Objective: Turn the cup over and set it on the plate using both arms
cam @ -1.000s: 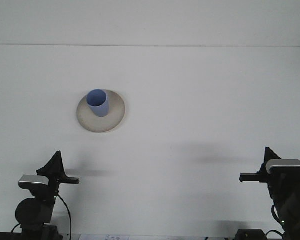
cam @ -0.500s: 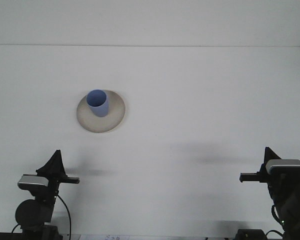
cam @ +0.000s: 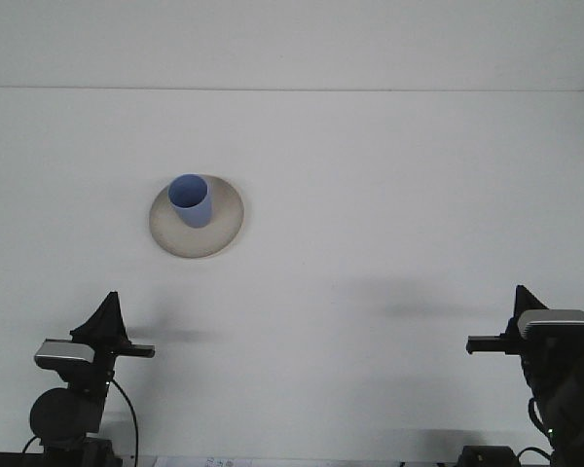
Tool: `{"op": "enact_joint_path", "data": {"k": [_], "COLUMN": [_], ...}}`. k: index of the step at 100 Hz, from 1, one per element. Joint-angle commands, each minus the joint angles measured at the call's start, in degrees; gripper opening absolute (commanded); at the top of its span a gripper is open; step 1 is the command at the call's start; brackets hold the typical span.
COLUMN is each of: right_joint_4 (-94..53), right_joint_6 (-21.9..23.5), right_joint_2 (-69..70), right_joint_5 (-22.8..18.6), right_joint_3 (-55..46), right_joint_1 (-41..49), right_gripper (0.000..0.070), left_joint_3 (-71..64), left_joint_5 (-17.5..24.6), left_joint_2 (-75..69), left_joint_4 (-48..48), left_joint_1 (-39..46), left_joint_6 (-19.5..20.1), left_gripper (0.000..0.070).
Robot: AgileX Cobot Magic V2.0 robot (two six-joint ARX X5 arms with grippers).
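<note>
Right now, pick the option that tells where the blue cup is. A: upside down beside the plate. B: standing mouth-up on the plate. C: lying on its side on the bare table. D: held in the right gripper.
B: the blue cup stands upright, its open mouth showing, on the plate, with both arms far from it.

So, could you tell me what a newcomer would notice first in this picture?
A blue cup stands upright, mouth up, on a round beige plate, left of centre on the white table. The left gripper and right gripper sit near the bottom corners, well short of the plate.
</note>
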Motion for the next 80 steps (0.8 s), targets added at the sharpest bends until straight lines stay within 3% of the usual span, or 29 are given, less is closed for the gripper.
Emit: {"op": "enact_joint_path", "data": {"k": [1, 36, 58, 80], "right_joint_4": [1.2, 33.0, 38.3, 50.9], "right_joint_6": [0.8, 0.8, 0.8, 0.8], "right_joint_2": [-0.5, -16.5, -26.6, -26.4], "right_joint_5": [1.1, 1.2, 1.4, 0.7], "right_joint_3": [-0.8, -26.1, -39.3, -47.7], "right_joint_1": [0.1, 0.1, 0.1, 0.5], "right_gripper": [0.0000, 0.0000, 0.0000, 0.0000], "left_joint_3": [-1.1, -1.1, -1.1, -1.1], "left_joint_5": [0.3, 0.3, 0.3, 0.3], "left_joint_2": [-0.1, -0.1, -0.1, -0.1], "left_joint_4": [0.8, 0.8, 0.8, 0.6], "left_joint_1": [0.0, 0.0, 0.0, 0.0], "left_joint_6": [0.4, 0.4, 0.4, 0.4], "left_gripper": [0.0013, 0.0013, 0.0012, 0.0013]}}
